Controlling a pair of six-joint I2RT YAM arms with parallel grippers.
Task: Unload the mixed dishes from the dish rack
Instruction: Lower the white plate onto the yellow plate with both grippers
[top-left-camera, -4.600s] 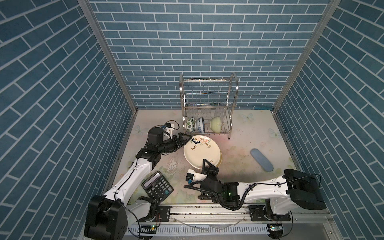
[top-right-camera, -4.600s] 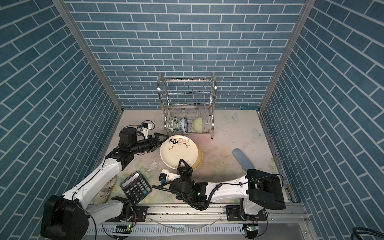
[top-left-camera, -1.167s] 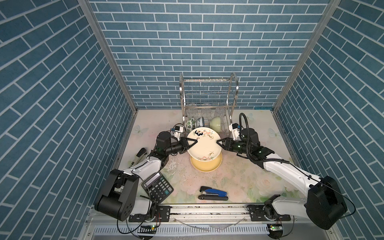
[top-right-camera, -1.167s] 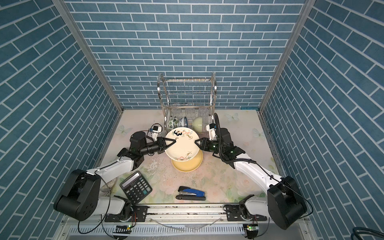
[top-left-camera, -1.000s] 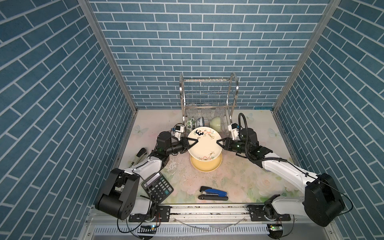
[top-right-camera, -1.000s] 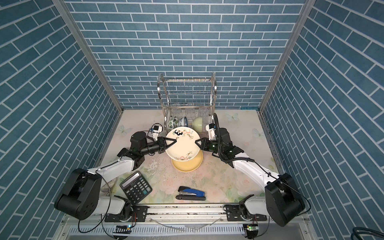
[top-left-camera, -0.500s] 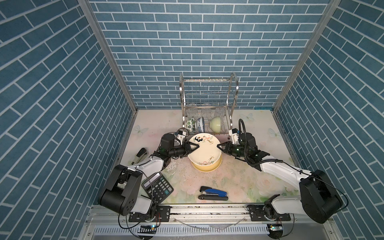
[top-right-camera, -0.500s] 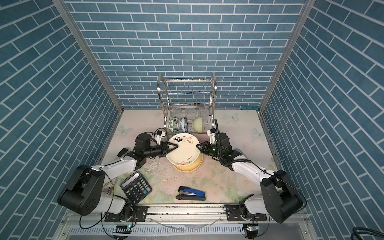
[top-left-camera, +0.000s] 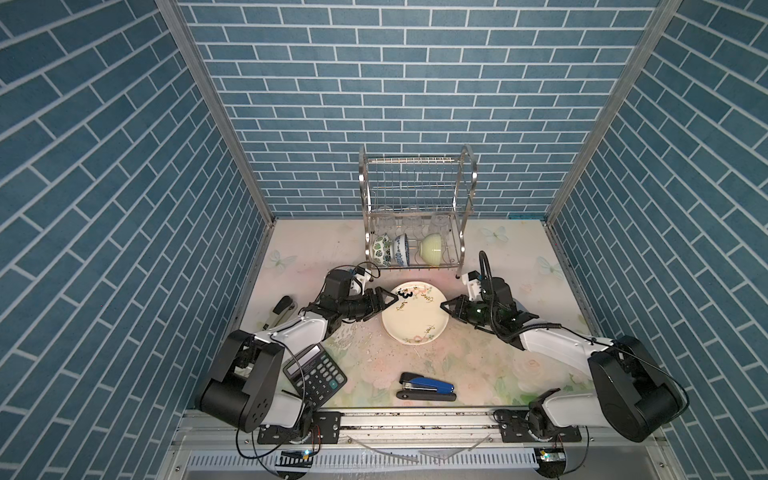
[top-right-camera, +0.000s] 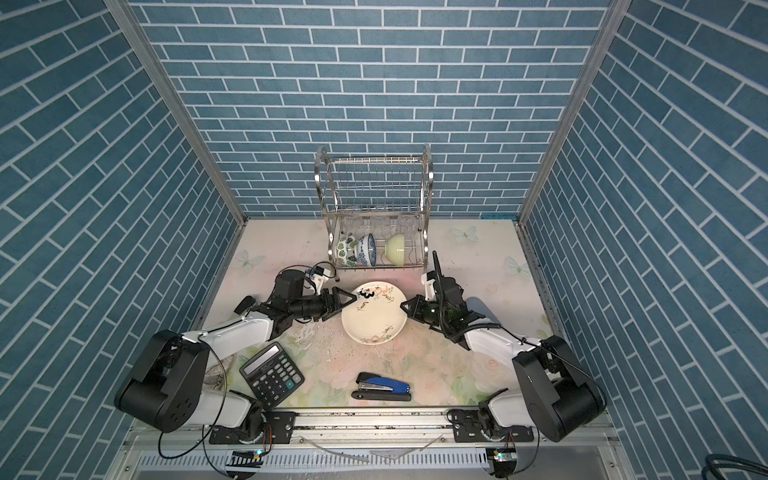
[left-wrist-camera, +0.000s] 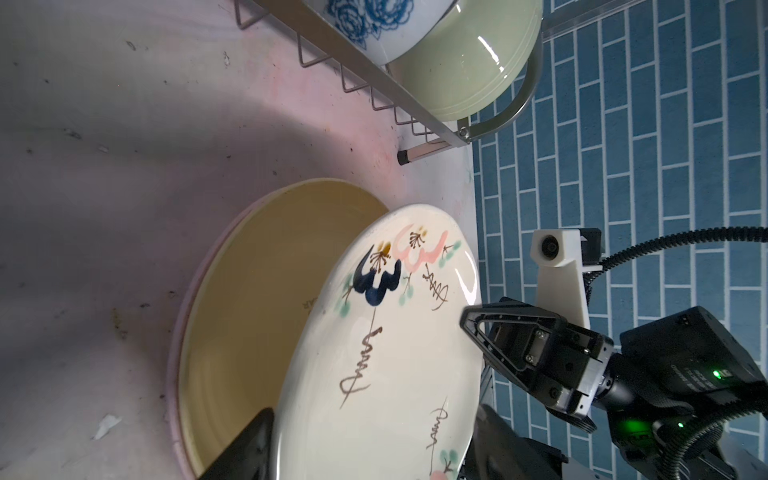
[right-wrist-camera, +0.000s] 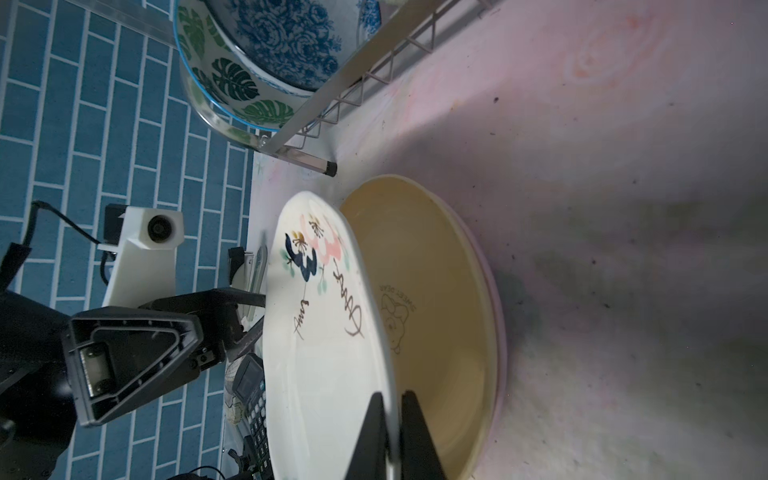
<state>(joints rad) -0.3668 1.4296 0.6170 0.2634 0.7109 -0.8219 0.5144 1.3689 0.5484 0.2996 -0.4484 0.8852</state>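
Two arms reach in from the lower corners of both top views, lying low over the desk (top-left-camera: 478, 374). Nearest, at lower centre, a blue stapler (top-left-camera: 426, 386) lies flat, with a black calculator (top-left-camera: 314, 374) to its left beside the left arm (top-left-camera: 291, 332). That arm's forearm slants up and inward and its wrist is level, so the left end effector (top-left-camera: 390, 301) points rightward at mid-frame. Its fingers are spread, one on either face of the rim of the cream floral plate (top-left-camera: 415, 320). The right arm (top-left-camera: 552, 353) mirrors it, slanting up and leftward. The right end effector (top-left-camera: 444, 306) is pinched onto the opposite rim of that plate, and the right wrist view shows its two fingers (right-wrist-camera: 374, 436) pressed together on the edge. The plate is held tilted over a yellow plate (left-wrist-camera: 249, 311), which sits in a pink plate (left-wrist-camera: 172, 353) flat on the desk. Farther off, at upper centre, the dish rack (top-left-camera: 473, 183) stands against the back wall. Its lower tier holds a green-leaf bowl (top-left-camera: 380, 249), a blue-patterned bowl (top-left-camera: 401, 249) and a pale green bowl (top-left-camera: 432, 249) on edge in a row. Three clear tumblers (top-left-camera: 439, 223) stand behind them.
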